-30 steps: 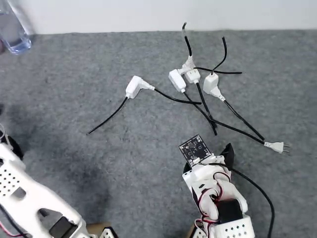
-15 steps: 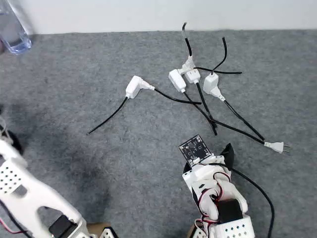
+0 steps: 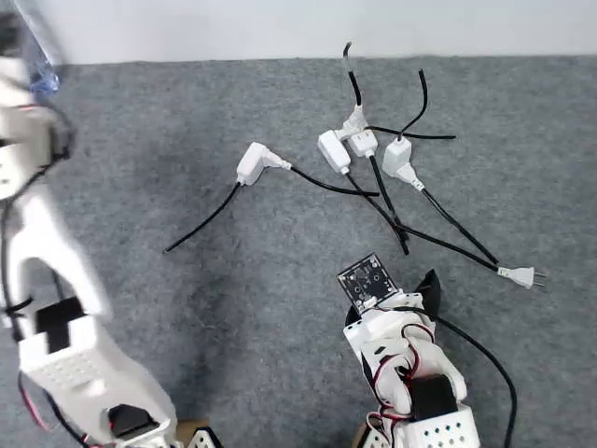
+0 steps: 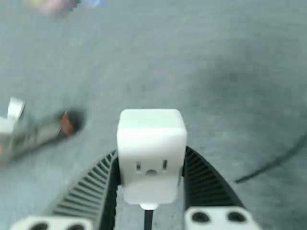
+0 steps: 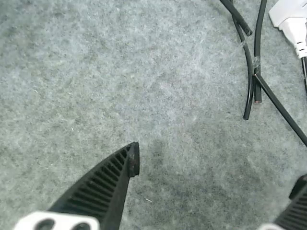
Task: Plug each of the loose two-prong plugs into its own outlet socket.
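My left gripper (image 4: 151,160) is shut on a white outlet socket block (image 4: 151,143), slots facing the camera and a black cord hanging under it. The left arm (image 3: 37,215) stretches up the table's left edge. Near the front centre, my right gripper (image 3: 417,295) is open over bare carpet, its fingers (image 5: 117,184) wide apart. A loose two-prong plug (image 3: 520,274) lies to the right on a black cable. Another white socket (image 3: 253,163) lies mid-table. Three more white plug bodies (image 3: 362,142) cluster at the back centre.
Black cables (image 3: 392,210) cross the grey carpet between the cluster and the right arm; their ends (image 5: 249,67) lie just ahead of the right gripper. A clear bottle (image 3: 28,70) stands at the back left corner. A blurred object (image 4: 33,132) lies beyond the held socket.
The left arm has swung from the near left corner up along the left edge toward the back. The right arm, plugs and cables have not moved.
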Controlling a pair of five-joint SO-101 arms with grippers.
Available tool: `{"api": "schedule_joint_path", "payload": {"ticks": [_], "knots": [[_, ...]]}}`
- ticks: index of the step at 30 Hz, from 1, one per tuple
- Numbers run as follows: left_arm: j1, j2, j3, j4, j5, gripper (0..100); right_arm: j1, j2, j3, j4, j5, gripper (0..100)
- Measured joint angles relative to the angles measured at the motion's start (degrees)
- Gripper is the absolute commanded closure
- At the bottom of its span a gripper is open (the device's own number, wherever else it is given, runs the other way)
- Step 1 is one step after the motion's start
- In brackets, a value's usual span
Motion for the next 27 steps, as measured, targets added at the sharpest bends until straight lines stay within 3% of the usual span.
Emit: {"api": "schedule_joint_path", "payload": {"ticks": [9, 17, 27], "knots": [[15.6, -0.4, 3.3, 0.0, -12.3, 99, 0.4, -0.4, 0.0, 0.0, 0.1, 53.4], [27.8, -0.4, 17.0, 0.0, -21.9, 99, 15.4, -0.5, 0.0, -7.9, -0.4, 53.4], [43.5, -0.4, 36.9, -0.4, -28.1, 99, 23.1, -0.5, 0.0, -12.8, -2.9, 53.4]]}}
